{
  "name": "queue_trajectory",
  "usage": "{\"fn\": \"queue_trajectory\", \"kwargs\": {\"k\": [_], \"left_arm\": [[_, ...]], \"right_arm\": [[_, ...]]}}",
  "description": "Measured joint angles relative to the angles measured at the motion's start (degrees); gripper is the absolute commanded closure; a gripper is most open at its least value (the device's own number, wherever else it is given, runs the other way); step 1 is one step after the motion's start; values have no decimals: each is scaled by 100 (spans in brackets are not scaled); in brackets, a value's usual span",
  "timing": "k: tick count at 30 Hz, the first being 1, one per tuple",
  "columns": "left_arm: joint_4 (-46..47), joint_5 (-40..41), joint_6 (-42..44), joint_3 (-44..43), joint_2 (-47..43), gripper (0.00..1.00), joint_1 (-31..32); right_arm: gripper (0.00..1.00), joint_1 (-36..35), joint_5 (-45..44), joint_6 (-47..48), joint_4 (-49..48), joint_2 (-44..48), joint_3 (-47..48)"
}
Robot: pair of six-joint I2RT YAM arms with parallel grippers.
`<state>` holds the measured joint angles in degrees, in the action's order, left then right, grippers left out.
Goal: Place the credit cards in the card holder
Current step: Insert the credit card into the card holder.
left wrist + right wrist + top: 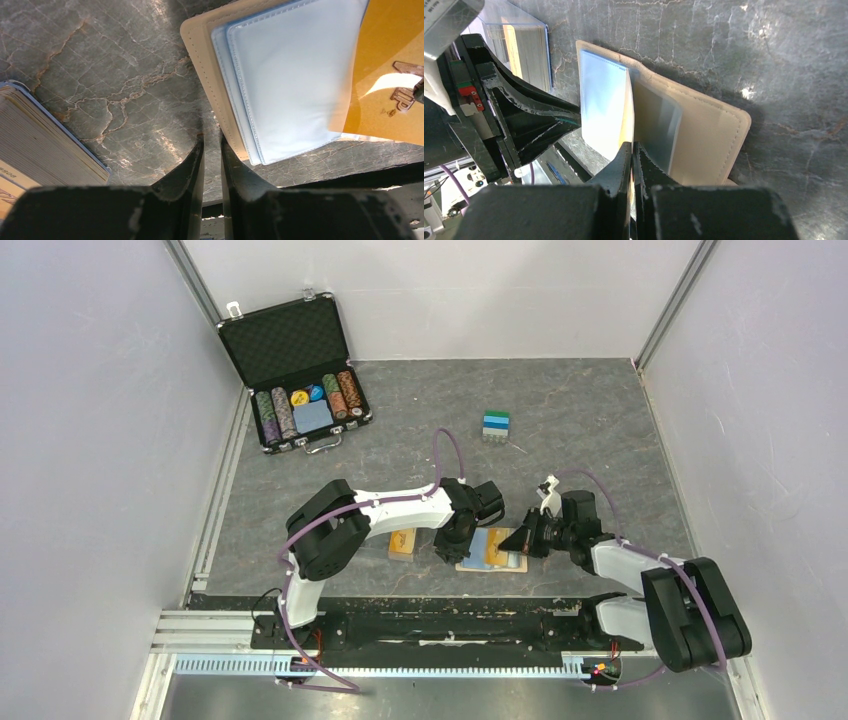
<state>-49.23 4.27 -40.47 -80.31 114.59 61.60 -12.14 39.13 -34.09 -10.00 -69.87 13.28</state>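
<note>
Wallet (709, 135) lies open on table (600, 420) near front edge, between grippers. Right gripper (632, 146) clamped on orange card (385, 75), edge-on over wallet; print mostly cut off. Left gripper (211, 142) fingers nearly together, empty. Card stack (45, 145) partly cropped.

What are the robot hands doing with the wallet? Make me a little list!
card holder: lying open, clear sleeves showing
orange card: pinched in the right gripper, over the sleeves
left gripper: almost shut, empty, beside the holder's edge
card stack: next to the holder, on the left arm's side
far back: open chip case and small coloured blocks
</note>
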Motion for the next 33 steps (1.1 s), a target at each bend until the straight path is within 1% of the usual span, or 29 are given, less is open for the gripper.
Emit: {"fn": "queue_trajectory", "kwargs": {"k": [7,12,17,23,29,31,33], "left_arm": [[0,-2,0,0,2,76,0],[0,0,0,0,2,76,0],[0,0,0,-2,2,76,0],[-22,-4,0,-28,20,77,4],[-39,-9,2,-48,33,77,4],[-48,-9,2,-57,39,78,4],[-55,-11,2,-63,44,78,4]], "right_arm": [[100,-2,-107,-28,356,192,20],[100,-2,-94,-68,374,168,22],[100,-2,70,-61,240,-125,48],[100,-22,267,-98,-138,-452,48],[100,-260,302,-197,-466,-717,120],[97,-354,278,-236,-533,-769,155],[90,-450,234,-243,-551,-824,216]]}}
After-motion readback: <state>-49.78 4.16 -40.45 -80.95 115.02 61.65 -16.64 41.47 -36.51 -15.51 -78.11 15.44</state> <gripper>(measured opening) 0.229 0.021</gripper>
